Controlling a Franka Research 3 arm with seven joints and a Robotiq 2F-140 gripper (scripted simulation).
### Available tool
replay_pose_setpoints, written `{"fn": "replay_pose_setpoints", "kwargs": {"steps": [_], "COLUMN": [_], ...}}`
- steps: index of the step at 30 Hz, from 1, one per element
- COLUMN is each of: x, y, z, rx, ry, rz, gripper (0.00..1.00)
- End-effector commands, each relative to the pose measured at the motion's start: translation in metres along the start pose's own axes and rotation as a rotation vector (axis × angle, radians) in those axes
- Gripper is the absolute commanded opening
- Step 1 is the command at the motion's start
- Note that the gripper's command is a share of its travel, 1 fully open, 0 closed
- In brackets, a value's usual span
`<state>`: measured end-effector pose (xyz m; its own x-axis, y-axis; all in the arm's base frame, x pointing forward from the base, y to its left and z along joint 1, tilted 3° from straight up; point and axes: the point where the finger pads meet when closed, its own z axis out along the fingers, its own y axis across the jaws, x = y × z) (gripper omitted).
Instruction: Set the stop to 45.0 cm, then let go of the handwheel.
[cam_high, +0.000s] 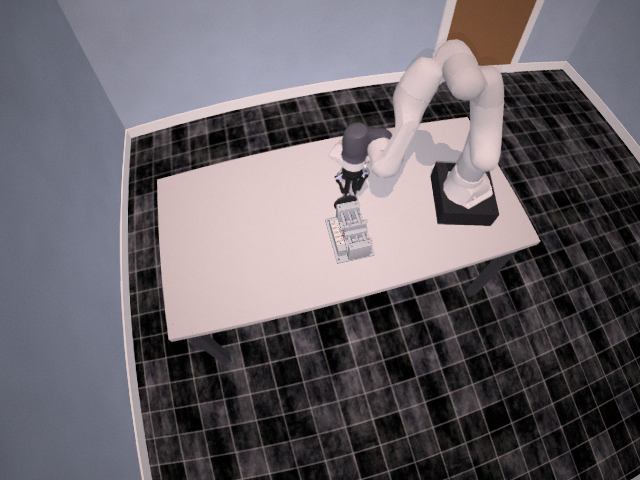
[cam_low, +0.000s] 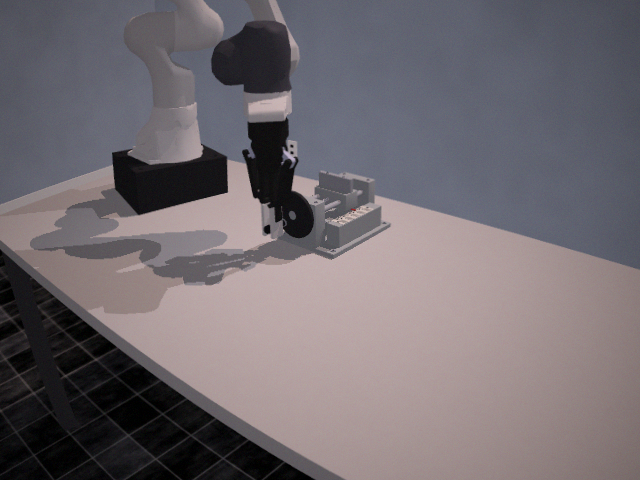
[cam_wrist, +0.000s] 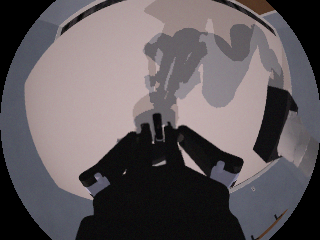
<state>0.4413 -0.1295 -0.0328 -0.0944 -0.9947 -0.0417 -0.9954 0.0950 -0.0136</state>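
gripper (cam_high: 352, 192) (cam_low: 272, 225) (cam_wrist: 157, 121): closed on crank handle (cam_low: 267, 228) (cam_wrist: 157, 120) | handwheel (cam_high: 339, 200) (cam_low: 302, 218): probably rigid, light drag | best hold: handle, near-left side; follow its arc

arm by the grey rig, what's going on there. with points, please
The arm (cam_high: 413, 87) (cam_low: 268, 56) has its jaws closed on the knob (cam_wrist: 158, 125) of the black handwheel (cam_high: 345, 200) (cam_low: 300, 214) at the end of the grey rig (cam_high: 359, 249) (cam_low: 354, 231). The job is setting the stop to 45.0 cm. It hasn't let go, and the setting is too small to read.
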Motion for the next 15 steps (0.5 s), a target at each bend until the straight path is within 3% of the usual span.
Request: {"fn": "replay_pose_setpoints", "kwargs": {"steps": [1,15], "x": [0.000,0.000], "y": [0.004,0.008], "z": [-0.005,-0.025], "rx": [-0.002,-0.002], "ry": [-0.002,-0.002], "rz": [-0.008,-0.008], "gripper": [0.04,0.04]}}
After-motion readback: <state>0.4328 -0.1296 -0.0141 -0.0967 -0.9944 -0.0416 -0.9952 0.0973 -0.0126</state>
